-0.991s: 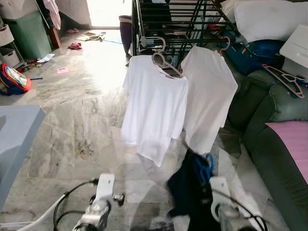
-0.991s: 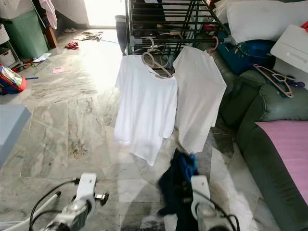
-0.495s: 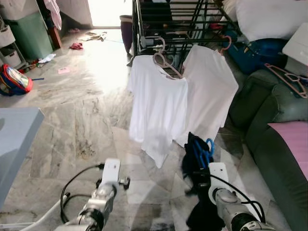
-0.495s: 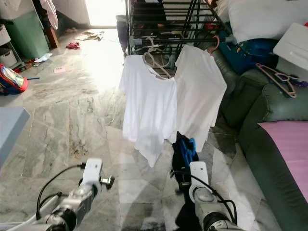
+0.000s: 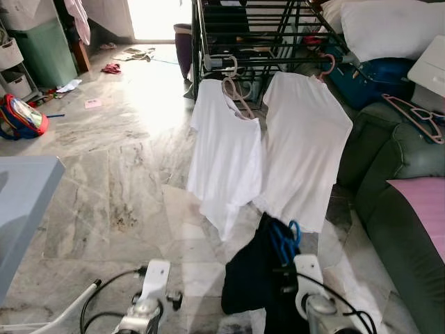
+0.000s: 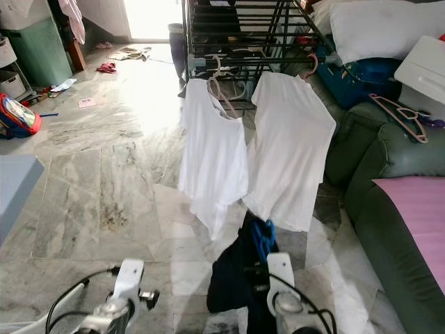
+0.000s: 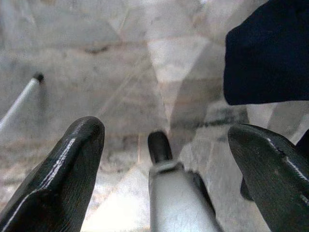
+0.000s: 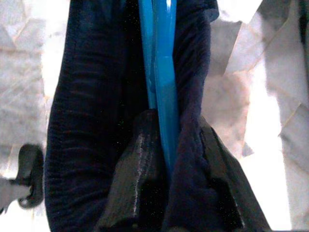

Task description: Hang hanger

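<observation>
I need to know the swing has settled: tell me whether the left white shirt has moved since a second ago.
Yes. The left white shirt has turned edge-on, looking narrower, and now overlaps the right white shirt less, while both hang from the black rack.

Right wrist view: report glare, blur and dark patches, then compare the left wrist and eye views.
Right wrist view: floor blown out white, dark garment nearly featureless, blue hanger sharp. Left wrist view: fingers soft, close. Left eye view: doorway glare on tiles.

hanger [image 8: 161, 92]: glossy blue plastic | garment [image 8: 91, 121]: dark ribbed cloth (matt) | floor [image 5: 125, 174]: polished marble
</observation>
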Motion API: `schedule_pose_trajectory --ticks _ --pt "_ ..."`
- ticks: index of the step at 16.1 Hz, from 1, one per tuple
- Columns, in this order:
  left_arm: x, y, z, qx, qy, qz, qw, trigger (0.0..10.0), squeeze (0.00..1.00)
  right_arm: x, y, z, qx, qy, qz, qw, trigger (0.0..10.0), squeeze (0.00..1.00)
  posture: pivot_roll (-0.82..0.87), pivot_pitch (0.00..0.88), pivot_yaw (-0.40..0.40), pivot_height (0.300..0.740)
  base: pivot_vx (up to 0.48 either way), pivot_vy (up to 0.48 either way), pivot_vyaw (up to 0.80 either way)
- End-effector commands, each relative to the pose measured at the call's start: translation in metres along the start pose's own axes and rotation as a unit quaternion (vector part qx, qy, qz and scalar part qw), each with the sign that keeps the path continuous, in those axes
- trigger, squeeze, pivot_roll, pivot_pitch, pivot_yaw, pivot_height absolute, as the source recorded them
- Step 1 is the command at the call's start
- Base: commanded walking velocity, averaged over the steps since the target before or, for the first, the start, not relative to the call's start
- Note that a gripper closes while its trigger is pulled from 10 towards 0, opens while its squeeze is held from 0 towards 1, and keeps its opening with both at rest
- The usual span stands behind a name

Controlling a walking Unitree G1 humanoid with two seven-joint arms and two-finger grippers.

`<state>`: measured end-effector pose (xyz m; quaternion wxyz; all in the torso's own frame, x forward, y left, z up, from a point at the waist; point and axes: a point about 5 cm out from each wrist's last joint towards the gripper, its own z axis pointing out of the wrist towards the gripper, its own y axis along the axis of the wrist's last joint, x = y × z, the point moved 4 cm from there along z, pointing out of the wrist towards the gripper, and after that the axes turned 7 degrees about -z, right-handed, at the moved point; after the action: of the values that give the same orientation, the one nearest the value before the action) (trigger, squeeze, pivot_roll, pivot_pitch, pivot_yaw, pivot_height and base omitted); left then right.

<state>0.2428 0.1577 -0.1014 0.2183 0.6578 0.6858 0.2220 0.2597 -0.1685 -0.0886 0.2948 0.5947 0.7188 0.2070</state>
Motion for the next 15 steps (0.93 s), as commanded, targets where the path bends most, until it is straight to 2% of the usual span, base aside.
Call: schedule_pose_trajectory --ticks 1,7,15 --pt "0.001 -0.005 0.000 0.009 0.004 -0.001 1.000 10.0 0.00 -0.001 0.002 0.000 -0.004 0.000 -0.007 1.000 10.0 0.00 0.08 0.000 -0.029 0.740 0.000 0.000 0.00" --pt "0.012 -0.009 -0.001 0.012 0.025 -0.007 1.000 10.0 0.00 0.001 -0.001 0.000 0.002 0.014 -0.038 0.999 10.0 0.00 0.09 0.000 -0.046 0.740 0.000 0.000 0.00" --pt "0.019 -0.018 -0.003 0.023 0.038 -0.010 0.999 10.0 0.00 0.001 -0.012 -0.002 0.016 0.018 -0.040 0.999 10.0 0.00 0.09 0.000 -0.047 0.740 0.000 0.000 0.00"
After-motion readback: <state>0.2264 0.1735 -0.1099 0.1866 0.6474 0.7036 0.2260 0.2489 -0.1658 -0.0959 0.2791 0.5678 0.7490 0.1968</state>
